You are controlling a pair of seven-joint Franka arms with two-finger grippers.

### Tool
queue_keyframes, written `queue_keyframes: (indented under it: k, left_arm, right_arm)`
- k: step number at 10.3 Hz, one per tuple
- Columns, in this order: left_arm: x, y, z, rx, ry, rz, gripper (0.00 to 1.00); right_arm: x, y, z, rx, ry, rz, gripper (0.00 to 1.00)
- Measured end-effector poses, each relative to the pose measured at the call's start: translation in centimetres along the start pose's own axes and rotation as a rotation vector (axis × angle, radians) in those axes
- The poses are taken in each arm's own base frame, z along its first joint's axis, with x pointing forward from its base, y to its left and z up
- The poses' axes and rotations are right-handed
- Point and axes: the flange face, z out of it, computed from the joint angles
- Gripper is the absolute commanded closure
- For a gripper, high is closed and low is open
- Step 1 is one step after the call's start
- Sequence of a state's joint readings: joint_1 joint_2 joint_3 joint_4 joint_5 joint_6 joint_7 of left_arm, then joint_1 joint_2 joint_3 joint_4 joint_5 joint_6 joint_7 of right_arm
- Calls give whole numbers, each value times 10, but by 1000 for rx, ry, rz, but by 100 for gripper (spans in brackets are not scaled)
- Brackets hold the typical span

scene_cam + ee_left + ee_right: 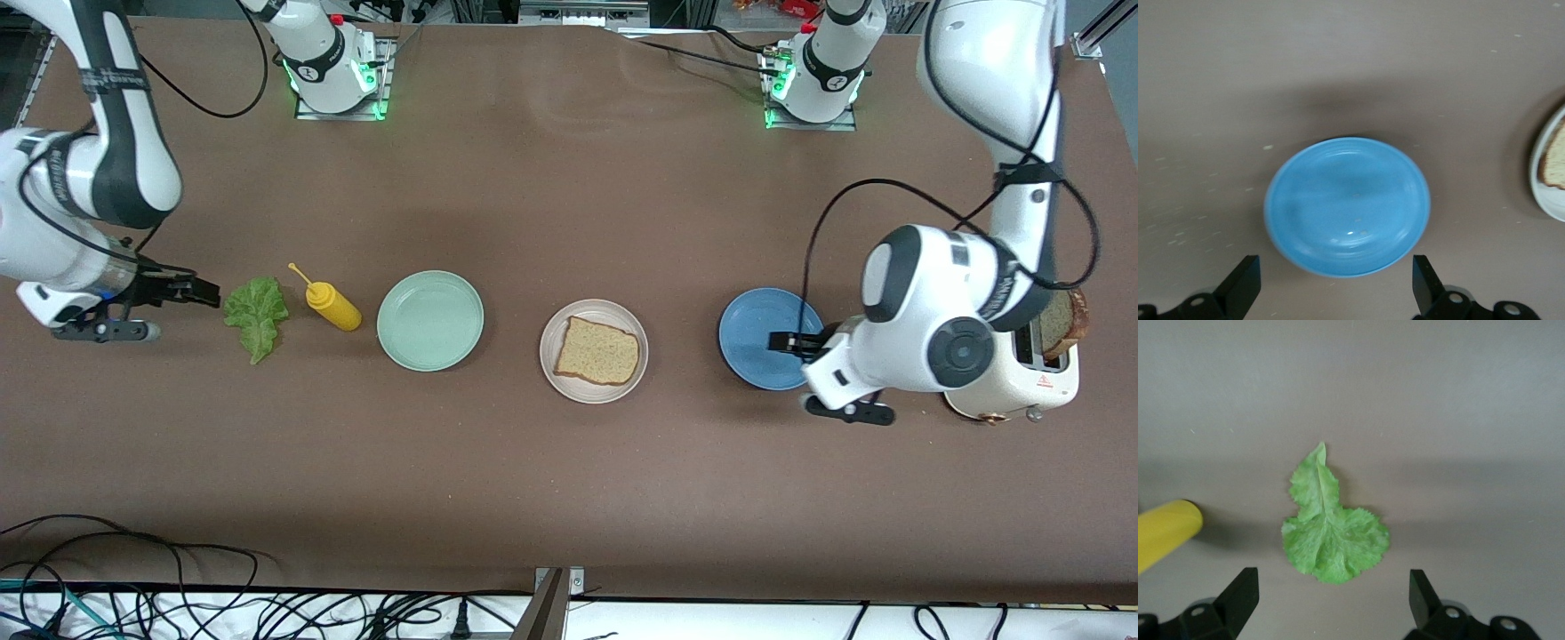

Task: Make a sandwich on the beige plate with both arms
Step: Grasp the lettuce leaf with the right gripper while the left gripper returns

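Front view shows one bread slice (597, 351) lying on the beige plate (634, 330), mid-table. Left gripper (788, 342) hovers spread and empty over the blue plate (752, 329); another slice (1061, 321) stands in the toaster (1053, 384). Right gripper (201, 291), fingers apart, hangs beside the lettuce leaf (257, 313), near the mustard bottle (332, 306).

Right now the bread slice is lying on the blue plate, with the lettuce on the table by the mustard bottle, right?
Not quite: the bread lies on the beige plate, as the front view shows. The blue plate holds nothing. The lettuce is on the table beside the mustard bottle.
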State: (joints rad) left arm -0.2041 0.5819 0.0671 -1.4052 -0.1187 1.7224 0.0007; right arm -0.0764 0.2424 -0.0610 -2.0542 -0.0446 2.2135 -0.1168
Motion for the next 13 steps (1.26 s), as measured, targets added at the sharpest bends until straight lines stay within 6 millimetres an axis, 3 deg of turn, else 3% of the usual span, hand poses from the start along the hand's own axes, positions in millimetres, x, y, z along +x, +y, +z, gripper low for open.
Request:
queue_keyframes:
  k: [2,5,6,7,8,9,11,13]
  left_arm:
    - [-6,-25,-20,26,22,-13,0]
    - [-13,-45,-41,48,50,-22,0]
    - [-17,-54,-51,46,63,-35,0]
    - [-23,-67,-64,44,80,-54,0]
    - [-33,-83,-82,38,97,-78,0]
    - [-44,-96,-98,32,108,-95,0]
    - [-61,-107,-123,27,123,-99,0]
    - [-78,-113,-144,22,139,-111,0]
  right_arm:
    - [-4,-3,35,1,-5,-4,0]
    - [-3,-7,91,-3,21,-10,0]
    - [-8,-9,110,-4,40,-12,5]
    - [-13,-10,123,-4,42,-13,25]
    - [-16,-11,130,-3,39,-14,57]
    - [-17,-12,132,-3,35,-15,79]
    - [-17,-12,133,-2,34,-16,99]
    - [-16,-13,130,-2,39,-17,100]
